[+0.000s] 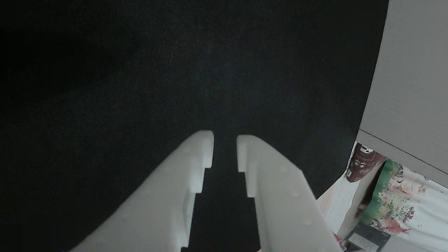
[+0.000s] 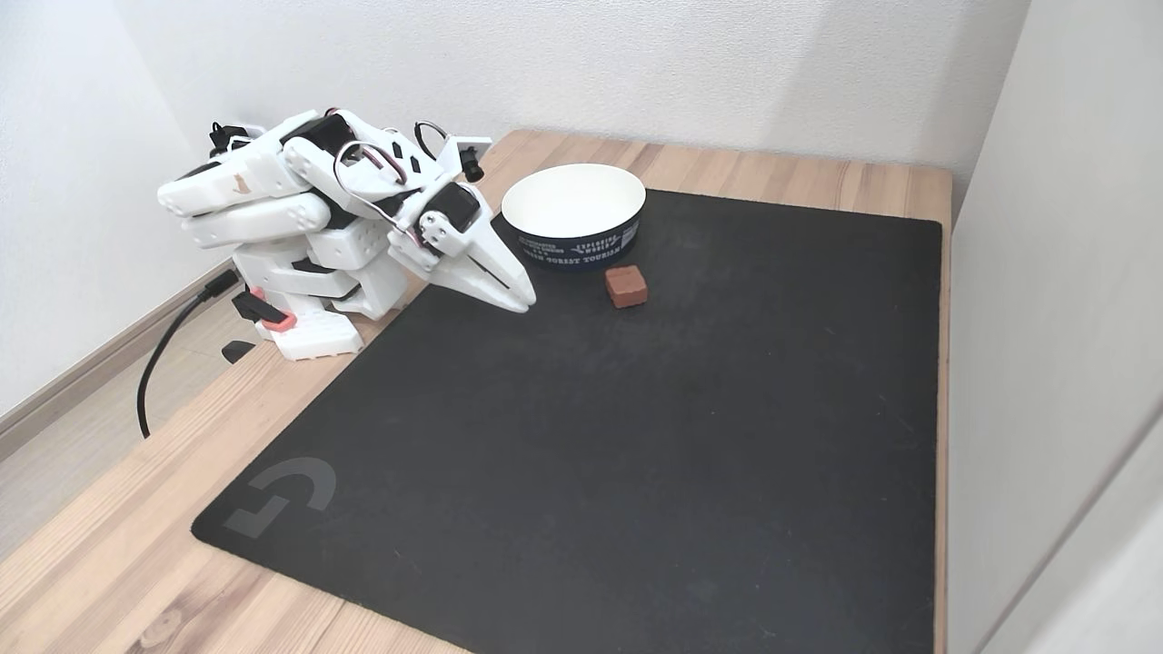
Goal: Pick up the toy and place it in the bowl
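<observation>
Fixed view: my arm sits folded at the mat's upper left, and my gripper (image 2: 520,298) points down toward the black mat (image 2: 636,436), its tips low over the cloth near the mat's upper-left edge. The toy (image 2: 626,286), a small reddish-brown cube with rounded edges, lies flat on the mat at about 3 o'clock from my fingertips, near but clearly apart. The bowl (image 2: 574,202), white inside with a dark printed band outside, stands at about 11 o'clock from the toy, its base just beside the cube without visibly touching it.

Other view, looking along my fingers: the gripper (image 1: 224,138) has its two white jaws parted by a narrow slot, with only bare mat between them; I hold nothing.

Handling, as I judge it: the cube looks light and rough-faced, so it should not slip readily between flat jaws. Whether it yields under pressure I cannot tell from here. Its width looks well under my full opening, but I would still spread the jaws wide before descending. I would take it across two opposite vertical faces, at mid-height, with the jaws square to those faces. The bowl's closeness at the cube's 11 o'clock side leaves little room there, so the faces at roughly 3 and 9 o'clock seem the safer pair.
</observation>
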Tool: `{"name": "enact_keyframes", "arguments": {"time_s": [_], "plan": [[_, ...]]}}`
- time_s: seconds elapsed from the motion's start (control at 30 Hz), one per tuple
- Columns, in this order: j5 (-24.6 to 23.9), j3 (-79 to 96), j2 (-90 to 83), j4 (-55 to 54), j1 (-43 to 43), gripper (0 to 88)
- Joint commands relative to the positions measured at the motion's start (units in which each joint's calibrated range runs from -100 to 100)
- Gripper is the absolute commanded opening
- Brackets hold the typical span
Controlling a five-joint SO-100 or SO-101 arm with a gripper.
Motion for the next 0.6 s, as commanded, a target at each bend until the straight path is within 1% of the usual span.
{"name": "enact_keyframes", "arguments": {"time_s": [0.0,0.57], "plan": [[-0.2,0.2,-0.2,-0.3,0.3,2.5],[-0.2,0.2,-0.2,-0.3,0.6,2.5]]}}
